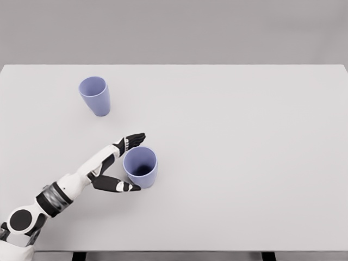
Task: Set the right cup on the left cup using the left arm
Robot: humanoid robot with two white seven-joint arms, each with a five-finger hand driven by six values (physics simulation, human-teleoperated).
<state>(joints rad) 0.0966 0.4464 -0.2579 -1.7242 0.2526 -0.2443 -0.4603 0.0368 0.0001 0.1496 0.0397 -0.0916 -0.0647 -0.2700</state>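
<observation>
Left robot hand spread wide, flanking right cup.

At the lower left of the frame, the left arm has glossy white shells, a ribbed grey-and-black band and a round black joint disc; its robot hand has black fingers.

Head view: you look down from above the near edge.
The table fills the frame; grey wall beyond.
</observation>
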